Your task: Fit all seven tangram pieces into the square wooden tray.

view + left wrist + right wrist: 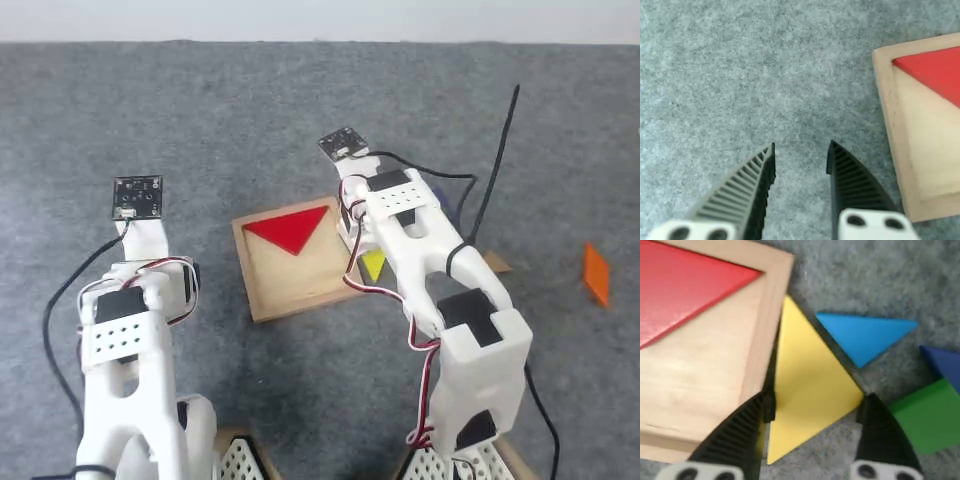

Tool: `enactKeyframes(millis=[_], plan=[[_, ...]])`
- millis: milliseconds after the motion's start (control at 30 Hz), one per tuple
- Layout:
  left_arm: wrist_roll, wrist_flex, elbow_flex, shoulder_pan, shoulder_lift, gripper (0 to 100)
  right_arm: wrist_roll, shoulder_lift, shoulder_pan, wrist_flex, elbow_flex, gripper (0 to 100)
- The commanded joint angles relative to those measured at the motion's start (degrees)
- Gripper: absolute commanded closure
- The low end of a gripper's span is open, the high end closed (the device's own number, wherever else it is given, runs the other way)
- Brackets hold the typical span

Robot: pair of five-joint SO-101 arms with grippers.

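Observation:
The square wooden tray (262, 290) lies mid-table with a red triangle (288, 232) in its far part. My right gripper (816, 405) hangs low at the tray's right outer wall. It is open, one fingertip on each side of a yellow triangle (807, 385) that lies flat on the carpet against the tray wall (765, 340). Beside it lie a light blue triangle (865, 335), a dark blue piece (945, 362) and a green piece (930, 415). My left gripper (801, 150) is open over bare carpet, left of the tray (890, 115).
An orange piece (596, 273) lies alone far to the right. A black cable (495, 180) runs across the carpet behind the right arm. Grey carpet covers the whole table.

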Motion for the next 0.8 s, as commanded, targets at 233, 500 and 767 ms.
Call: enactKeyframes(millis=[233,500,767], plan=[[0.1,-1.0,-0.4,0.4,-0.1,83,-1.9,-0.9,-0.5,1.0,-0.9,88.7],[0.1,-1.1,-0.4,0.4,-0.1,83,-3.2,-7.7,-0.4,4.3,-0.4,88.7],[0.1,-1.0,-0.4,0.4,-0.1,83,-4.3,-10.3,0.4,0.2,4.6,87.9]])
